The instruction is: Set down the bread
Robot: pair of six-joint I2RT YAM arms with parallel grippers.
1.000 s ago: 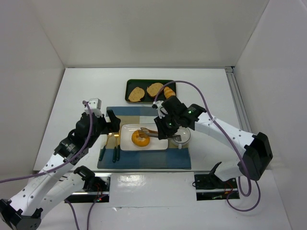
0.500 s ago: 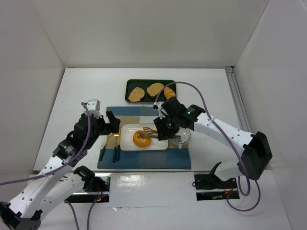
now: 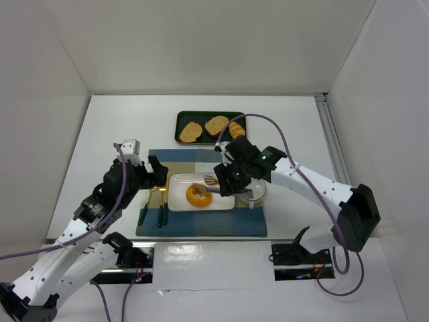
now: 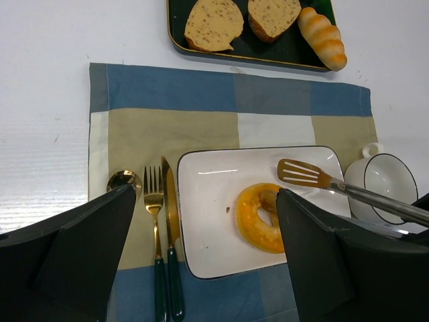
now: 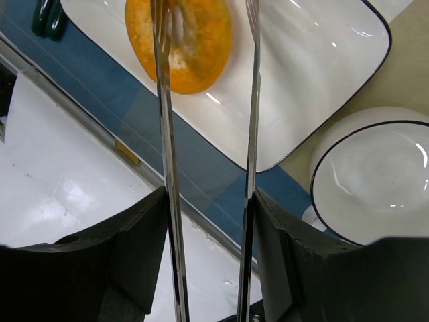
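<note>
The bread (image 3: pixel 198 194), a glossy golden-orange ring, lies flat on the white rectangular plate (image 3: pixel 221 202), left of its middle. My right gripper (image 3: pixel 232 181) is part open around a pair of metal tongs (image 3: pixel 210 180). The tongs' two arms (image 5: pixel 164 134) stand spread against my fingers. Their gold slotted tip (image 4: pixel 301 173) hovers just above and right of the bread (image 4: pixel 265 216), apart from it. One tong arm crosses in front of the bread (image 5: pixel 191 50) in the right wrist view. My left gripper (image 3: pixel 155 172) hangs open and empty at the plate's (image 4: pixel 208 235) left end.
A white cup (image 3: pixel 255 191) stands right of the plate, under my right wrist. Fork (image 4: pixel 154 194), knife (image 4: pixel 167 201) and spoon (image 4: pixel 121 180) lie left of the plate on the blue-and-beige placemat (image 3: pixel 201 226). A dark tray (image 3: pixel 181 116) behind holds two toast slices (image 3: pixel 191 131) and a roll (image 3: pixel 236 127).
The tongs' arms have spread and their tip has drawn up and right off the bread, which now lies loose on the plate. My left gripper stayed in place.
</note>
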